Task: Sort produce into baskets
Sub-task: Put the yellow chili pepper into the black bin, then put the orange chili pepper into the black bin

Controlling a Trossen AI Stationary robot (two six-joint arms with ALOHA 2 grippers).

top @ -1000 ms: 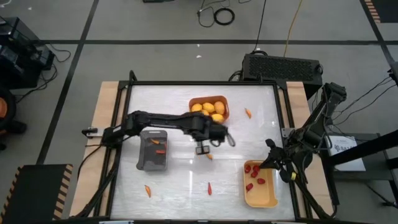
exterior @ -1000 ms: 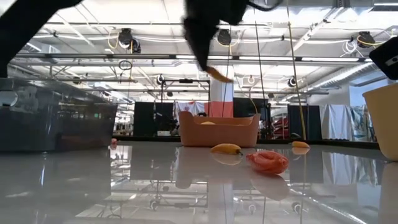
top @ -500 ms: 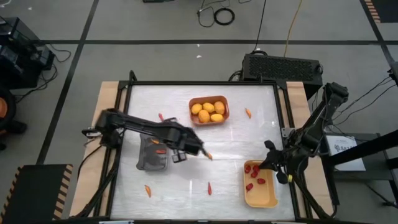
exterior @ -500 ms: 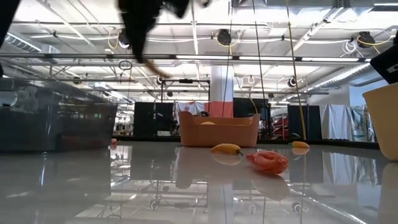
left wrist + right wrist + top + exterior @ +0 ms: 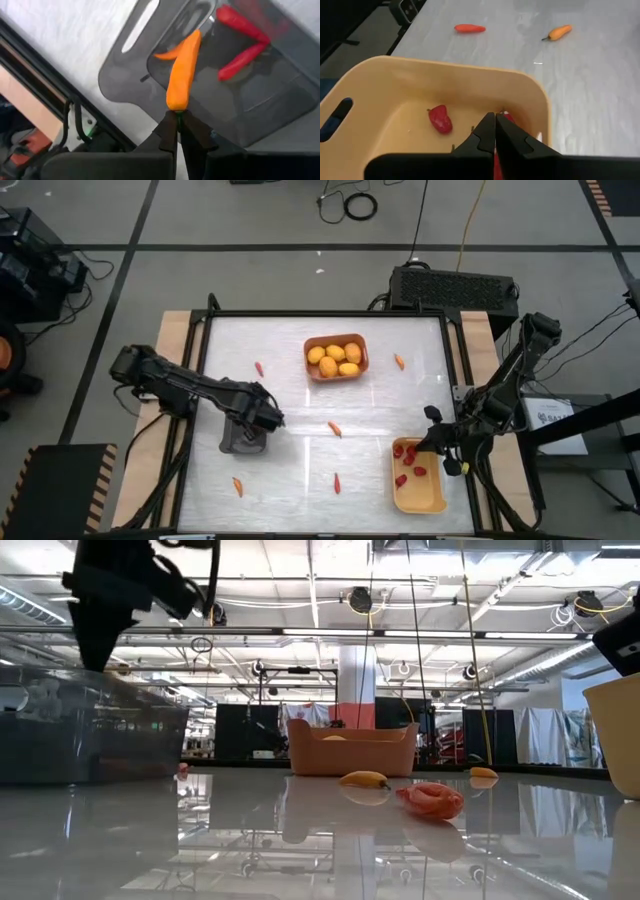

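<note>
My left gripper (image 5: 258, 430) hangs over the dark grey basket (image 5: 236, 442) at the table's left, shut on an orange chili (image 5: 184, 70). Two red chilies (image 5: 242, 61) and an orange one (image 5: 167, 54) lie in that basket. My right gripper (image 5: 495, 131) is shut and empty over the far end of the yellow basket (image 5: 418, 480), which holds red berries (image 5: 440, 119). The orange basket (image 5: 336, 356) at the far middle holds several yellow-orange fruits. My left gripper pinches the orange chili by its stem end (image 5: 175, 107) between its two fingertips. The fingers come from above, pointing down, and the chili sticks out beyond their tips. The chili hangs below them, lifted clear above the grey basket's inside.
Loose chilies lie on the white table: a red one (image 5: 259, 367) at the far left, an orange one (image 5: 399, 361) at the far right, an orange one (image 5: 334, 428) in the middle, a red one (image 5: 338, 482) and an orange one (image 5: 237, 486) near the front edge.
My left gripper has gone from the table's middle toward the left edge with the orange chili, kept shut on it and clear of the table, and now stands over the grey basket.
</note>
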